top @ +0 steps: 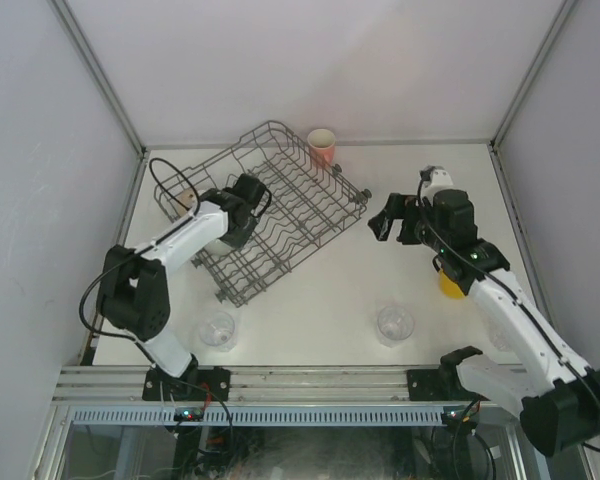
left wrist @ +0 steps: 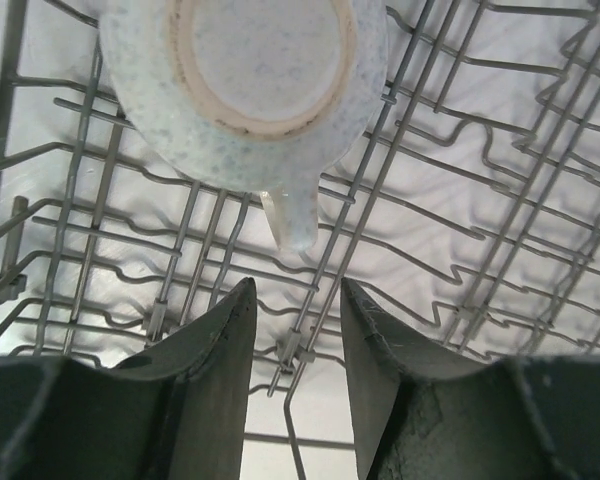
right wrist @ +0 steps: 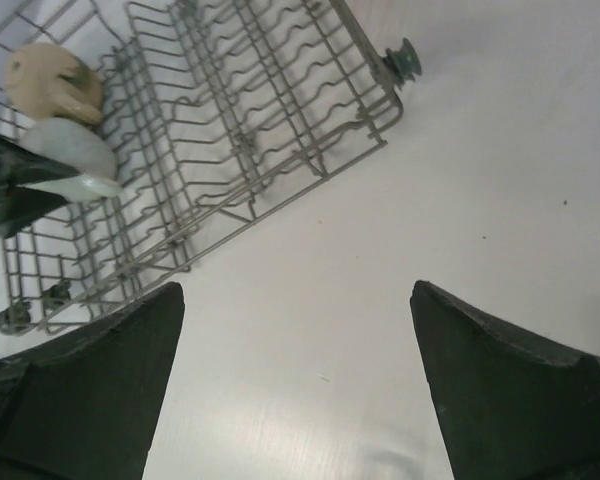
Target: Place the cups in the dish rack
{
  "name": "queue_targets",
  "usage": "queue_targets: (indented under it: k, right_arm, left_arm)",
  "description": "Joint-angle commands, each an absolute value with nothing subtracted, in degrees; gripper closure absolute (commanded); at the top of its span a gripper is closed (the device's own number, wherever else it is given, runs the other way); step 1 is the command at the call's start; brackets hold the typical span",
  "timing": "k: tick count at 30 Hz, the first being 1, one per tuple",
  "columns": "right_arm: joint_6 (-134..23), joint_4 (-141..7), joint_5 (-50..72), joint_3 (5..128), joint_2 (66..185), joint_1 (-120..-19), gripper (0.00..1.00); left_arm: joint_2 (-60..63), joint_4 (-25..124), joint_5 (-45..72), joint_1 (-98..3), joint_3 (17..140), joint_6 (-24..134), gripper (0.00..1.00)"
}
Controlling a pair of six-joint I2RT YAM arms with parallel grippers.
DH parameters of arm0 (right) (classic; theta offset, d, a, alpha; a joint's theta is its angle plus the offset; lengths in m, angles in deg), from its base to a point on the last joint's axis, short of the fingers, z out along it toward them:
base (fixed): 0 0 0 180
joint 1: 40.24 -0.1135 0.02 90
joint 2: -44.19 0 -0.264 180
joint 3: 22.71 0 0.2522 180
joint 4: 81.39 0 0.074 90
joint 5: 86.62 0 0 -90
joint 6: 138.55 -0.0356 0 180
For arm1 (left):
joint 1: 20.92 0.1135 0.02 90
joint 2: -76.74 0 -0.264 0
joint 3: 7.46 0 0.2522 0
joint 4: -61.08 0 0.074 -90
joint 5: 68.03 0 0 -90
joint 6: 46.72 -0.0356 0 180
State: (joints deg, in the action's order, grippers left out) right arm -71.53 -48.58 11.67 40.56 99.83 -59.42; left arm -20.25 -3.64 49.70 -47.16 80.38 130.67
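Note:
The dish rack (top: 280, 205), a dark-grey wire basket, stands at the back left of the table. A white mug (left wrist: 245, 90) sits upside down on its tines, handle (left wrist: 292, 215) pointing at my left gripper (left wrist: 298, 290). That gripper is open just short of the handle and holds nothing. A tan mug (right wrist: 52, 82) sits beside the white mug (right wrist: 70, 160) in the rack's corner. My right gripper (right wrist: 298, 295) hangs wide open and empty over bare table, right of the rack (right wrist: 230, 130). A pink tumbler (top: 322, 146) stands behind the rack. A yellow mug (top: 448, 283) shows partly under my right arm.
Three clear glass tumblers (top: 218, 330) (top: 395, 323) stand near the front edge of the table. White walls enclose the table at the left, back and right. The rack's small wheel (right wrist: 402, 58) juts out at its near corner.

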Motion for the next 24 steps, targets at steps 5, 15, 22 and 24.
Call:
queue_targets:
  k: [5,15,22,24]
  right_arm:
    - [-66.0,-38.4,2.9,58.3,118.0,-60.5,0.06]
    - [-57.0,-38.4,4.9,74.4,138.0,-60.9,0.07]
    - [-67.2,-39.2,5.5,89.2,150.4,-58.9,0.09]
    - [-75.9,-33.3,4.2,98.5,156.6,-57.9,0.11]
  left_arm:
    - [-7.0,-5.3,51.7,-48.1,80.8,121.1,0.57]
    - [10.2,-1.5,47.5,-48.3,75.1,102.4,0.53]
    - [20.6,3.2,47.1,-48.3,72.0,92.0,0.49]
    - [21.0,2.2,47.0,-48.3,73.7,90.0,0.48]
